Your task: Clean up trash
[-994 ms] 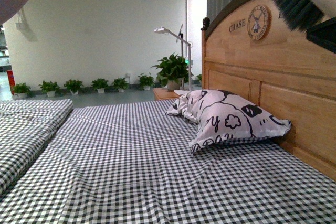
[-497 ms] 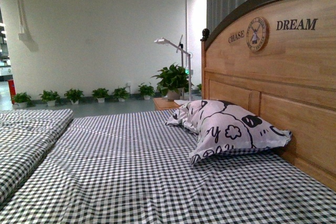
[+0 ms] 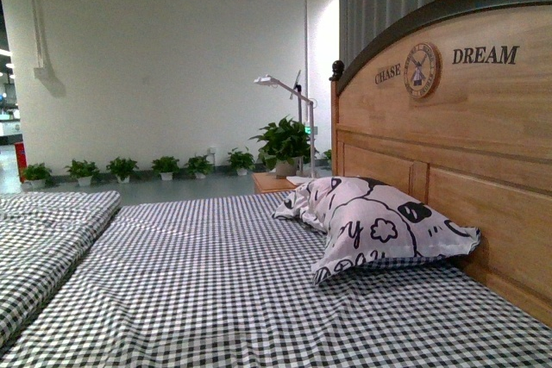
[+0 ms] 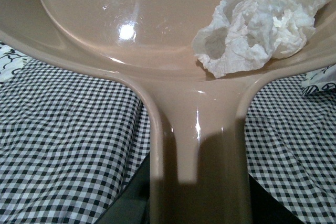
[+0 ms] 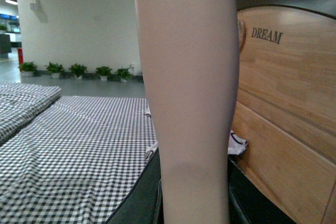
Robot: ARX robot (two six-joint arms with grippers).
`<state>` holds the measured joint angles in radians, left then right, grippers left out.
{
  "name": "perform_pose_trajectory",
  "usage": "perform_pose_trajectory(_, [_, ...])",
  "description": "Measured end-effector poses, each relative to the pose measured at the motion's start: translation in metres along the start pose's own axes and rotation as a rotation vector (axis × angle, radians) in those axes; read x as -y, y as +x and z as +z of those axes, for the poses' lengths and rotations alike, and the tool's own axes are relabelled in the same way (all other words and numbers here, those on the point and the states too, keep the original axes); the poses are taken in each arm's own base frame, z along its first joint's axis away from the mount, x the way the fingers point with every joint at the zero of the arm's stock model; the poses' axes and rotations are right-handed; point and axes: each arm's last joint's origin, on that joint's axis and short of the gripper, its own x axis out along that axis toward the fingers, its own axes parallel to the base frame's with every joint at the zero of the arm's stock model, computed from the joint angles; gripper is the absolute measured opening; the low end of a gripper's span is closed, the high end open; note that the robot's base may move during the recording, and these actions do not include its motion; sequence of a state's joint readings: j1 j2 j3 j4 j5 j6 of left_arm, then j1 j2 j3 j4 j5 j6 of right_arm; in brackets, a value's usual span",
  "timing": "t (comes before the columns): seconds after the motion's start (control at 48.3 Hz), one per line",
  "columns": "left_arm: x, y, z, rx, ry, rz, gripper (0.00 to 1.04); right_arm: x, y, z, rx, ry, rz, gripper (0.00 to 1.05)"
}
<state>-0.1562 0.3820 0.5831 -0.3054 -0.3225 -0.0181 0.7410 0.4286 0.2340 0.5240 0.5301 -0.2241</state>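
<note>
A white-walled room holds a bed spread with a black-and-white checked sheet [image 3: 216,282] across the lower frame of the front view, a tall wooden headboard [image 3: 448,152] at right, and a white pillow with black cartoon print [image 3: 379,221] at centre right. No arm shows there. In the left wrist view, a pale pink plastic dustpan [image 4: 131,35] fills the top, its handle running down the middle; the crumpled white paper wad [image 4: 257,22] sits at upper right, near the pan's edge. Tilting could spill it back onto the sheet. Each gripper's grip is visible, closed on a handle.
</note>
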Motion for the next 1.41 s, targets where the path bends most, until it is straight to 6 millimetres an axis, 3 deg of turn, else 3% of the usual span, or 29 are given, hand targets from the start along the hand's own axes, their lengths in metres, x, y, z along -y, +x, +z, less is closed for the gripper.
perform_pose_trajectory(0.58, [0.001, 0.001, -0.006, -0.018, 0.001, 0.002, 0.23, 0.048, -0.014, -0.026, -0.084, -0.066, -0.123, 0.18])
perform_pose_trajectory(0.725, [0.0, 0.003, -0.016, -0.039, 0.006, 0.019, 0.23, 0.057, -0.02, -0.037, -0.103, -0.043, -0.136, 0.18])
perform_pose_trajectory(1.408, [0.002, 0.004, -0.036, -0.081, 0.008, 0.021, 0.23, 0.055, -0.025, -0.051, -0.094, -0.005, -0.154, 0.18])
